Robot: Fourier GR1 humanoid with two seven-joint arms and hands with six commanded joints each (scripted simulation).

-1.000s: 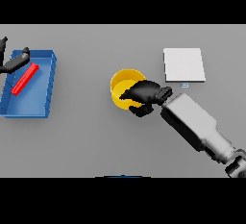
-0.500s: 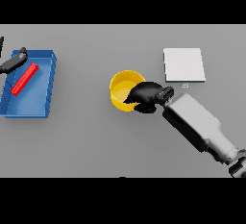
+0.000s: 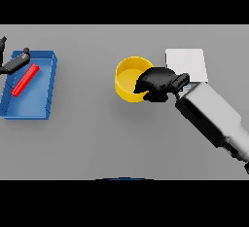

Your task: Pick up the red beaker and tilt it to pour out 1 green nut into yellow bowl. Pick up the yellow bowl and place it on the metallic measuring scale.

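A: Why is the right hand point(image 3: 158, 83) at the round yellow plastic bowl point(image 3: 130, 79)?

B: Its dark fingers curl over the bowl's right rim, clamped for lifting. The flat square metallic scale point(image 3: 186, 64) lies just beside, on the grey counter point(image 3: 97, 138).

A: And the left hand point(image 3: 13, 63)?

B: At the blue tray point(image 3: 39, 109) holding the red beaker point(image 3: 25, 80); I cannot tell its grip.

The right hand point(image 3: 158, 84) covers the bowl's point(image 3: 127, 77) right rim. The left hand point(image 3: 10, 64) is cut off at the frame's left edge. The scale's point(image 3: 187, 63) lower edge is hidden.
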